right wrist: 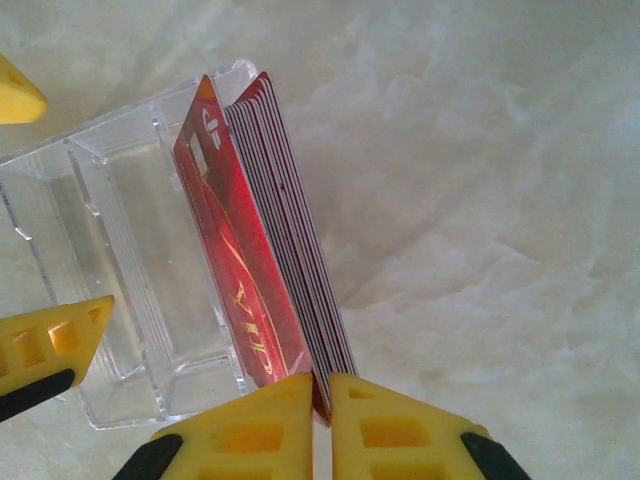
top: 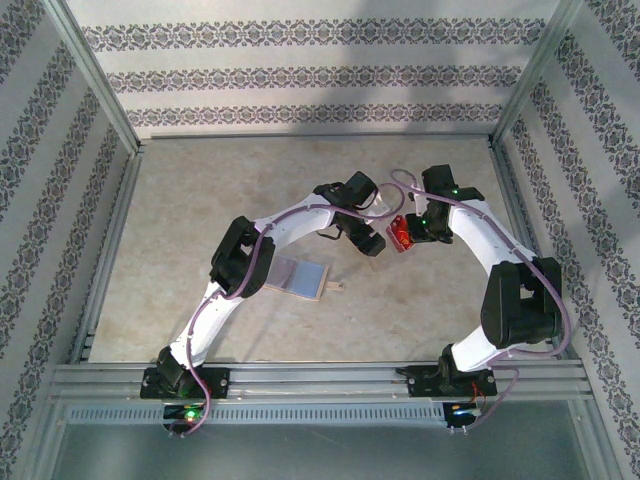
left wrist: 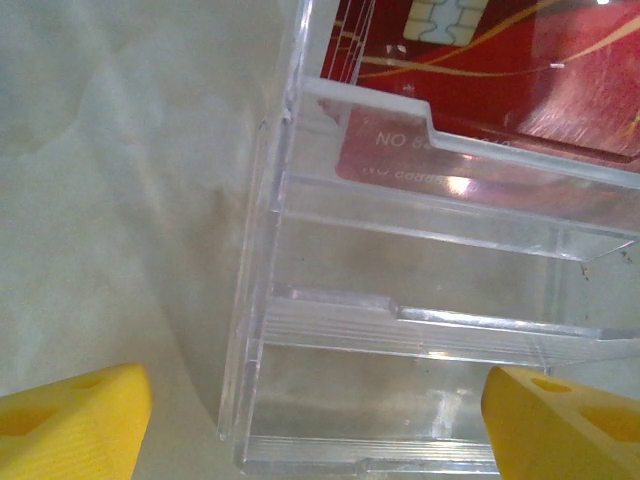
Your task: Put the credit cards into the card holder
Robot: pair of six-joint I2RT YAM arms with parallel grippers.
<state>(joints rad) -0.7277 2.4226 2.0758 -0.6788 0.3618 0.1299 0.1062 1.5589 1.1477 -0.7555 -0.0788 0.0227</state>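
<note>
My right gripper [right wrist: 322, 405] is pressed together on the bottom edge of the credit cards [right wrist: 270, 250]. Its two yellow fingers [right wrist: 400, 435] sit side by side with just a thin red edge between them. I cannot tell how many cards are in the pinch.

The cards are a red stack standing on edge in the back slot of a clear plastic stand [right wrist: 120, 250]. They lean a little. The front slots of the stand sit to the left of the stack in the right wrist view.

My left gripper [left wrist: 315, 425] is spread wide. One yellow tip is at each side of the front of the stand. I cannot tell if the tips touch the plastic.

The card holder [top: 303, 277] lies open and flat on the table [top: 200, 220], pale side up. It is partly under my left arm and well apart from the cards. Its little tab [top: 338, 288] pokes out on the right.

From the top, both grippers meet near the middle of the table. To the right of the stack, in the right wrist view, there is open pale table. The patterned walls [top: 300, 80] and the metal rails [top: 320, 375] are well away from the cards and the card holder.
</note>
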